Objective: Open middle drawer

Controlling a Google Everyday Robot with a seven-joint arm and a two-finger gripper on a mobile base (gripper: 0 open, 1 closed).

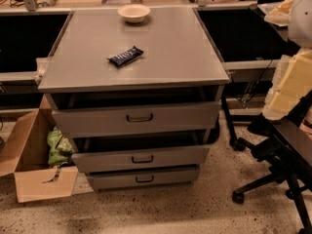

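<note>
The grey metal cabinet (136, 79) has three drawers. The middle drawer (175, 157) has a flat grey front with a small dark loop handle (142, 159). It stands out a little from the cabinet, with a dark gap above it. My arm (292, 77), white and pale yellow, comes in at the right edge. My gripper (258, 126) is the pale part at the arm's lower end. It is right of the cabinet at about the top drawer's height, apart from every drawer.
The taller top drawer (97, 121) also stands out a little; the low bottom drawer (112, 180) sits furthest in. A white bowl (134, 12) and a dark snack bar (125, 56) lie on top. An open cardboard box (27, 150) stands left and an office chair base (273, 174) right.
</note>
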